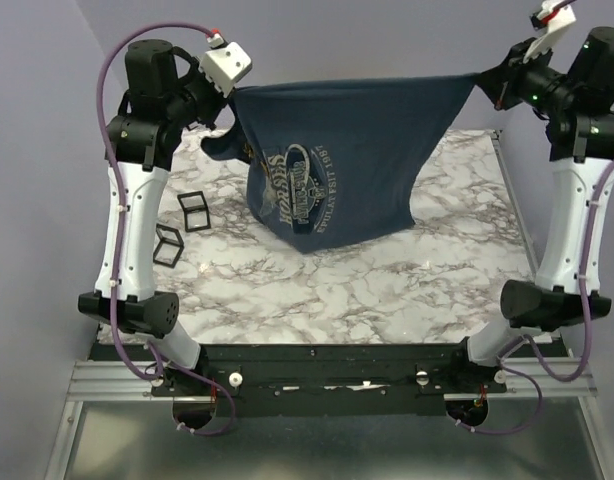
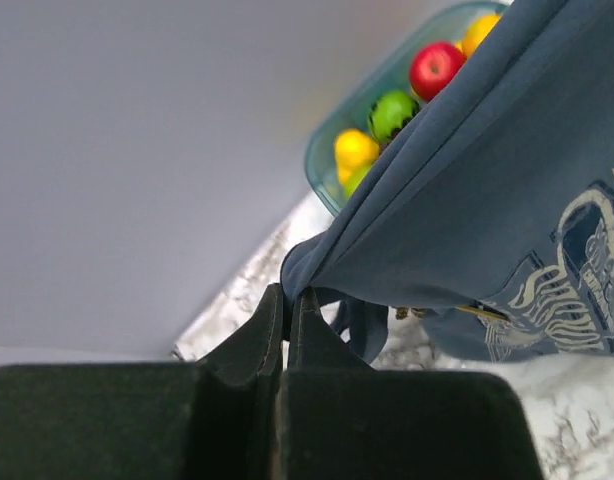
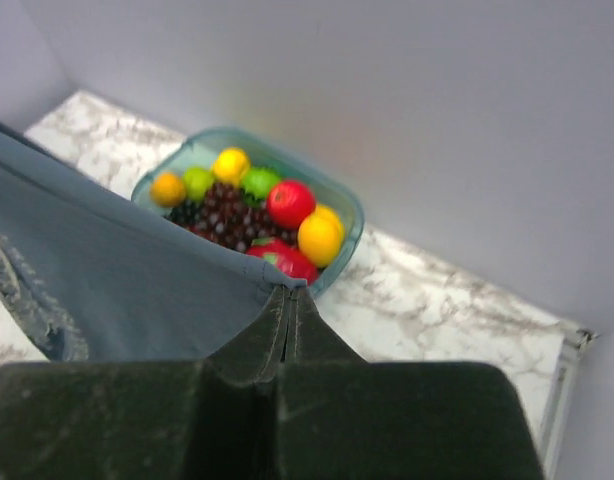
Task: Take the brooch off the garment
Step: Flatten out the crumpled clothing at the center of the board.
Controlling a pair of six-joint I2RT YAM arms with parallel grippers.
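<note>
The dark slate-blue garment [image 1: 337, 150] hangs stretched in the air between my two grippers, its pale printed graphic facing the top camera and its lower part drooping to the table. My left gripper [image 1: 230, 98] is shut on the garment's left edge; in the left wrist view [image 2: 287, 292] the cloth [image 2: 487, 180] is bunched between the fingertips. My right gripper [image 1: 479, 80] is shut on the right corner, also seen in the right wrist view [image 3: 290, 290] with the cloth [image 3: 117, 270]. A tiny gold brooch [image 2: 400, 313] shows on a lower fold beside the graphic.
A teal bowl [image 3: 352, 215] of mixed fruits stands at the back by the wall, behind the garment; its rim [image 2: 322, 170] shows in the left wrist view. Two small black frames [image 1: 195, 212] [image 1: 168, 245] lie on the marble table at the left.
</note>
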